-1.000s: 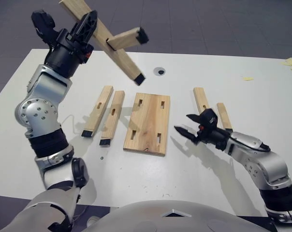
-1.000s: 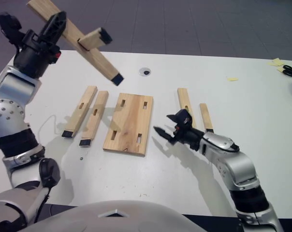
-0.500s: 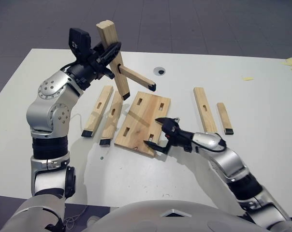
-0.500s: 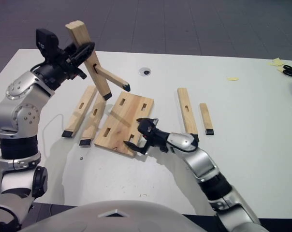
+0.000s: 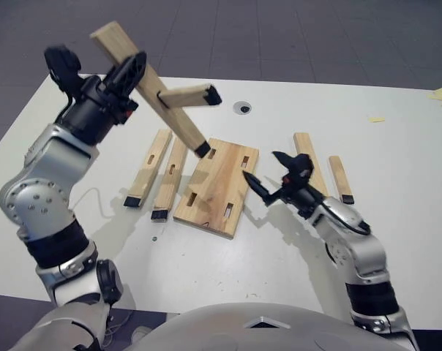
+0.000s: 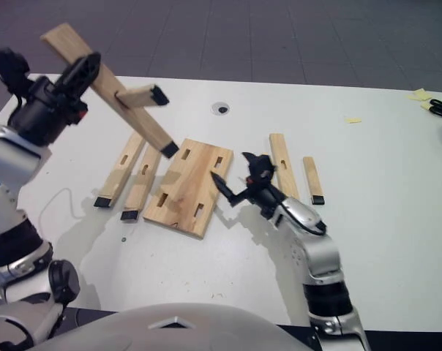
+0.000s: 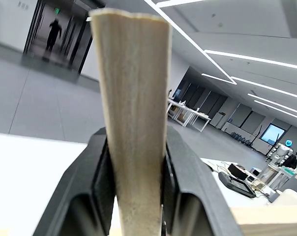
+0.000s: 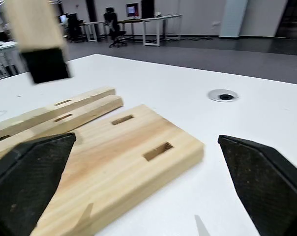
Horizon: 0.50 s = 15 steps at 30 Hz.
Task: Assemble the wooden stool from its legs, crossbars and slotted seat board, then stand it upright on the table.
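Though one joined pale-wood leg-and-crossbar piece [image 5: 173, 117] is clamped in the left jaws, the slotted seat board [image 5: 215, 186] beside the spread right jaws is unfilled.

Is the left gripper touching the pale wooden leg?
Touching. Left wrist view: black fingers of the left gripper clamp flat against both sides of the pale wooden leg.

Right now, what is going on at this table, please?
The robot is building a wooden stool. Its left claw is shut on a leg with a crossbar already fitted, held in the air with its black-capped end above the slotted seat board. The right claw is open beside the board's right edge, holding nothing. Two more legs lie left of the board and two pieces lie to its right, on the white table.
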Each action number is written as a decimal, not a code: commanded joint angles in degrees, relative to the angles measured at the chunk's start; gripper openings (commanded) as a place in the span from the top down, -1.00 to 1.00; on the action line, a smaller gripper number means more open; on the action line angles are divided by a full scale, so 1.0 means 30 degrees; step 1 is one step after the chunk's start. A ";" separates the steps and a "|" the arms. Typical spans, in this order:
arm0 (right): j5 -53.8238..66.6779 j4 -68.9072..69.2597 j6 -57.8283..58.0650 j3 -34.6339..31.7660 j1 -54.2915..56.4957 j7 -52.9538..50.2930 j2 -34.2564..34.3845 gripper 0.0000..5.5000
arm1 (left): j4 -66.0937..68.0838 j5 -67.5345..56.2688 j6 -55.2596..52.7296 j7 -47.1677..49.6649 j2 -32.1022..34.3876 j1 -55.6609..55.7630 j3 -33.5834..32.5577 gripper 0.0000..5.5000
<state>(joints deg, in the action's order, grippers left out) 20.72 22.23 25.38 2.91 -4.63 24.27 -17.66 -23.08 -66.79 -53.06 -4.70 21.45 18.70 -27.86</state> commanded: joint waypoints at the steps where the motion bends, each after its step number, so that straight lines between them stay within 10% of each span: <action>1: 0.0323 0.1200 0.0807 -0.1287 -0.1787 -0.0367 -0.0600 -0.96 | -0.1587 -0.2168 -0.1252 0.3087 0.0035 -0.2586 -0.0277 0.63; 15: -0.0033 0.1696 0.0787 -0.1391 -0.2998 -0.0590 -0.0790 -0.96 | -0.2255 -0.2171 -0.0233 0.4932 0.1996 -0.3677 0.0327 0.63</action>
<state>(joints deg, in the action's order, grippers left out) 21.41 26.99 27.42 -1.60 -13.92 22.61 -19.49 -29.82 -74.26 -54.76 10.48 26.33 7.13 -27.80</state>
